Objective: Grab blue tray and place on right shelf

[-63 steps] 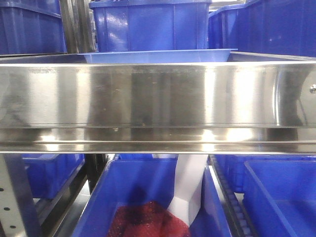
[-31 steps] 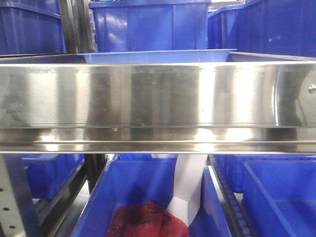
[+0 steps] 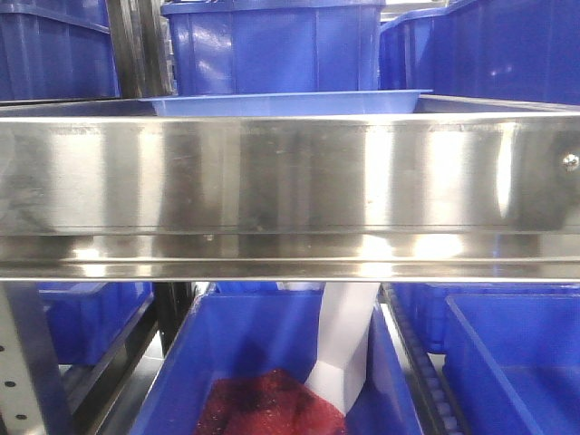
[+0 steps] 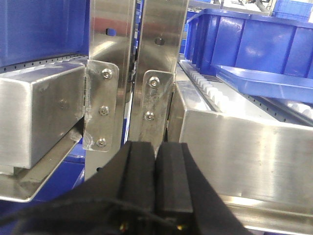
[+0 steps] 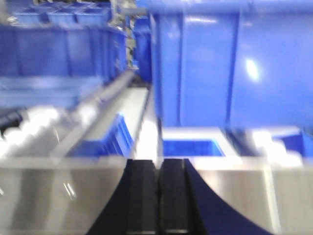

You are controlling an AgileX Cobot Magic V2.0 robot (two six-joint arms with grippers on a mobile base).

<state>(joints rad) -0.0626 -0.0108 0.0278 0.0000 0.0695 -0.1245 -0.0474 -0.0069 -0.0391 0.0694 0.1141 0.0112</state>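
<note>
The wide, shiny brushed stainless-steel front rail of the right shelf (image 3: 290, 177) spans the whole front view, with a small screw head near its right end. Behind and above it stand deep, dark blue plastic storage bins (image 3: 276, 45), and below it another deep blue bin (image 3: 272, 344) holds a dark red mesh bundle (image 3: 267, 408) and a white folded piece (image 3: 344, 344).

The shallow, glossy, light periwinkle-blue plastic tray (image 3: 285, 103) lies on the shelf just behind the rail, only its flared rim showing above the steel edge. In the left wrist view the same tray (image 4: 266, 81) rests on the shelf's roller track, beyond two upright steel posts (image 4: 134, 73) bolted side by side.

The left gripper (image 4: 156, 181) sits low in its view, its black pads pressed together with nothing between them (clear of the tray). The right gripper (image 5: 157, 196) is likewise closed and empty, its pads meeting in front of a steel rail; that view is blurred, so beyond the large blue bins little can be made out.
</note>
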